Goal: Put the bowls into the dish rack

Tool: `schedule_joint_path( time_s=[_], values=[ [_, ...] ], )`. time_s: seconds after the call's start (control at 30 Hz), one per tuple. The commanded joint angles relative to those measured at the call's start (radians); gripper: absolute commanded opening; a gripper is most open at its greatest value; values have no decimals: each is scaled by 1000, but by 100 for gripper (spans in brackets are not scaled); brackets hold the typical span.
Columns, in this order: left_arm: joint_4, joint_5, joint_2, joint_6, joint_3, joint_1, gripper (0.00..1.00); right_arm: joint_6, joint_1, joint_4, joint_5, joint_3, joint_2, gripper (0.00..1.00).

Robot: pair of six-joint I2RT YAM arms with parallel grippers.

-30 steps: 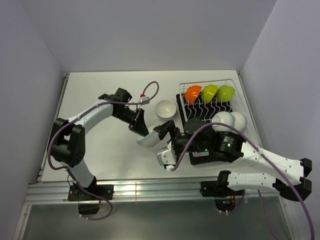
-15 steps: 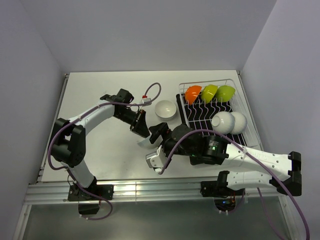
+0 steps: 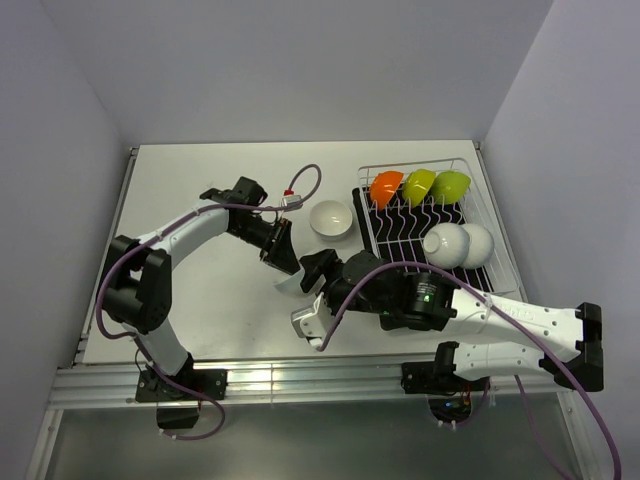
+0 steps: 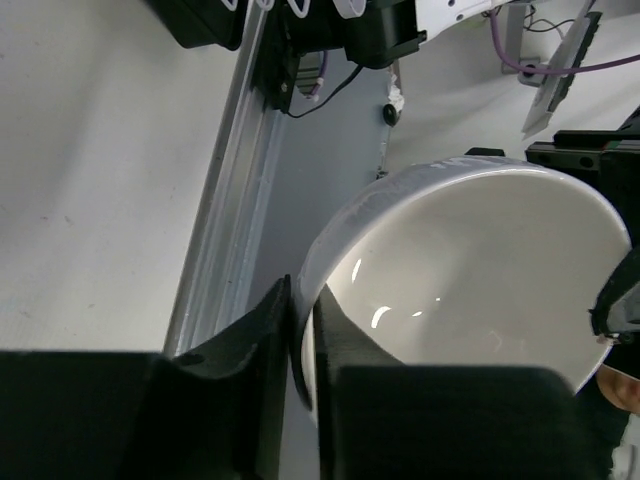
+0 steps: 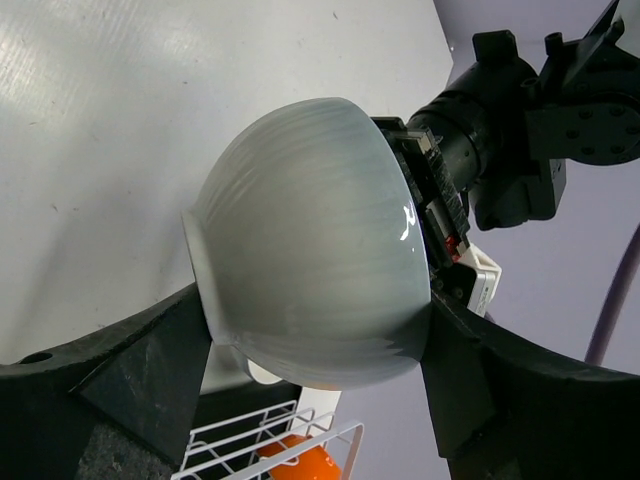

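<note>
Clamps white bowl (image 4: 470,270) by its rim in left pincer (image 4: 303,320); straddles it wide with right pincer (image 5: 315,335), hold unclear. Risks a drop onto counter (image 5: 120,120) if released early.

White matte tabletop (image 3: 200,190) is lying flat, a silver aluminium rail (image 3: 300,381) is running along its near edge, and a thin metal strip (image 3: 104,255) is edging its left side. Pale grey-lilac walls (image 3: 300,70) are enclosing the back and both sides.

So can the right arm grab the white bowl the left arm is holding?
Probably yes: the right fingers stand either side of the white bowl with nothing between, and the left fingers only pinch its rim.
</note>
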Motion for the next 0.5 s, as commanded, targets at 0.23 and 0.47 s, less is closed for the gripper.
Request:
schedule_joint_path(
  time_s=[0.23, 0.47],
  values=[
    [75, -23, -52, -103, 34, -9, 62, 70, -3, -20, -42, 69, -14, 0],
    [140, -140, -82, -151, 71, 8, 80, 118, -20, -47, -74, 82, -44, 0]
  ],
)
